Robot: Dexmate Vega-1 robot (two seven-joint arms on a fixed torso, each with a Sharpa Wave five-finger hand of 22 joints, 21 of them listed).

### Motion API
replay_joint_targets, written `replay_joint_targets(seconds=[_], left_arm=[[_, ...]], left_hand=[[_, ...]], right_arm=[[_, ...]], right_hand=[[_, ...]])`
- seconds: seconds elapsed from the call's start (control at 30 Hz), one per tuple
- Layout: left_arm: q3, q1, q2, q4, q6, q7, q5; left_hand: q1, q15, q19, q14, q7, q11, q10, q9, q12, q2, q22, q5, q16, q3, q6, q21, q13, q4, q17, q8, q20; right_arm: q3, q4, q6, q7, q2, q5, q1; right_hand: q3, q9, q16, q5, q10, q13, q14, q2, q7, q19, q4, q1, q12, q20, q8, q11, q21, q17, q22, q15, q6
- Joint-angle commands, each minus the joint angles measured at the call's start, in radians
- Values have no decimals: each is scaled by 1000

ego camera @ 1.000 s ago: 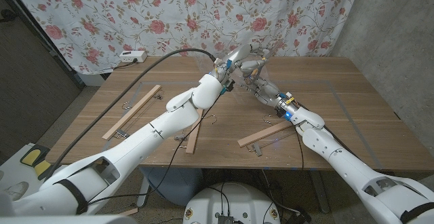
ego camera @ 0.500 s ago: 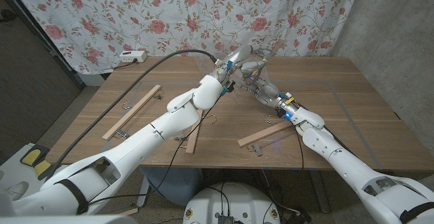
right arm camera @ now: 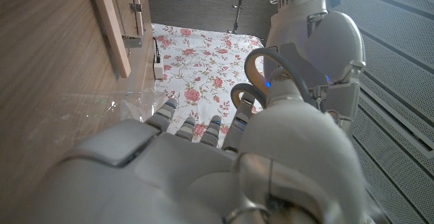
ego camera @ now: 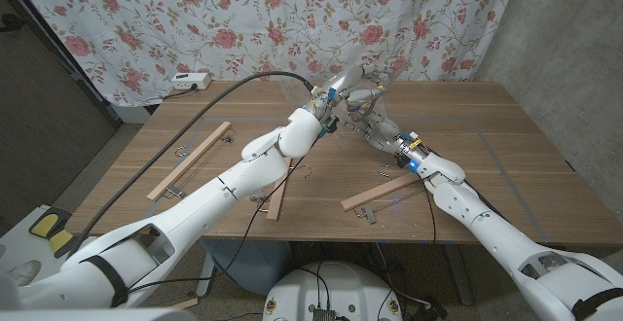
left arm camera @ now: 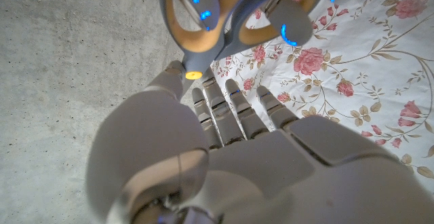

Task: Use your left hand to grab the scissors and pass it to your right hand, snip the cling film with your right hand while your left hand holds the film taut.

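Two robot hands meet above the far middle of the worktop (ego camera: 506, 165) in the head view, the left robot hand (ego camera: 329, 95) and the right robot hand (ego camera: 368, 107) close together. Compared with one second ago almost nothing differs – both arms keep the same pose, and the wooden slats (ego camera: 190, 159) lie as before. The scissors (ego camera: 336, 81) and the cling film (ego camera: 292, 89) are small and half covered there, so who holds the scissors I cannot tell from this view.

From the left wrist, the scissors (left arm camera: 234, 17) show their grey and orange handles just beyond the fingers (left arm camera: 227, 108) of the left robot hand (left arm camera: 224, 149). The blades are hidden, and the upper handle is cut off by the picture edge. The thumb touches near the pivot; the grip looks like a pinch, but it is not certain.

From the right wrist, the right robot hand (right arm camera: 203, 156) reaches toward the left robot hand (right arm camera: 319, 41), with an orange handle loop (right arm camera: 261, 64) between them. The clear film (right arm camera: 115, 102) is faint over the wood – its edges are hard to follow. Whether the right fingers already grip the handle, I cannot tell.
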Motion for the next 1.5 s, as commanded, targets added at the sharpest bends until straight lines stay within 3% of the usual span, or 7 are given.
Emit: replay_joint_targets(seconds=[0.03, 0.43, 0.73, 0.87, 1.17, 1.3, 1.5], left_arm=[[5, -1, -2, 6, -3, 0, 7], [2, 6, 2, 1, 1, -2, 4], [0, 7, 3, 4, -1, -1, 1], [0, 8, 3, 5, -2, 1, 1], [1, 9, 2, 5, 0, 2, 2], [2, 10, 2, 4, 3, 1, 2], [4, 11, 1, 4, 7, 0, 3]], left_hand=[[3, -17, 4, -1, 1, -49, 57, 4, 5, 10, 4, 4, 0, 7, 5, 1, 5, 1, 5, -3, 9], [3, -17, 4, -1, -1, -49, 57, 4, 4, 9, 4, 5, 0, 7, 7, 1, 7, 0, 5, -3, 9], [2, -16, 4, -1, 0, -49, 59, 5, 3, 10, 4, 5, 0, 7, 7, 1, 7, 1, 6, -3, 9], [2, -16, 4, -1, 0, -49, 59, 5, 3, 10, 4, 5, 1, 7, 9, 1, 8, 1, 6, -3, 9], [2, -16, 4, -1, -2, -49, 58, 5, 2, 9, 4, 4, 1, 7, 9, 1, 8, 1, 7, -3, 9], [2, -16, 4, -1, -1, -49, 58, 5, 2, 10, 4, 4, 1, 7, 10, 1, 9, 1, 7, -3, 9], [1, -16, 4, -1, 0, -49, 58, 5, 1, 9, 4, 4, 1, 7, 9, 1, 9, 1, 7, -4, 9]], right_arm=[[8, -9, -9, 9, 3, 13, -7], [7, -2, -18, 15, 10, 16, -5], [8, -9, -29, -2, 7, 15, -9], [10, -25, -44, -24, 1, 17, -17], [11, -45, -46, -55, -11, 9, -30], [13, -47, -53, -58, -9, 16, -31], [14, -51, -69, -65, -8, 27, -34]], right_hand=[[3, 4, 3, -5, 7, 0, -29, 17, 0, 0, 1, 3, 5, 11, 12, 6, 1, 2, 0, -22, 21], [20, 9, 4, -11, 11, 0, -26, 42, -1, -4, -10, 25, 6, -10, 25, -3, 0, 1, 0, -31, 65], [31, 29, 7, -15, 38, -1, -14, 53, 0, 9, -20, 43, 13, 1, 62, -6, 3, 0, 0, -26, 154], [33, 43, 10, -17, 66, -1, -4, 58, 1, 15, -19, 46, 21, -23, 78, -20, 4, 0, 0, -44, 190], [32, 80, 30, -15, 218, 17, 44, 84, -1, 23, 3, 18, 72, -34, 92, -58, 3, 6, 0, -68, 207], [46, 102, 47, -14, 314, 49, 87, 100, -1, 34, 2, 23, 114, -43, 100, -95, 4, 10, 0, -98, 220], [62, 105, 79, -14, 439, 103, 165, 104, 5, 55, 2, 24, 166, -55, 108, -103, 4, 20, 0, -154, 272]])
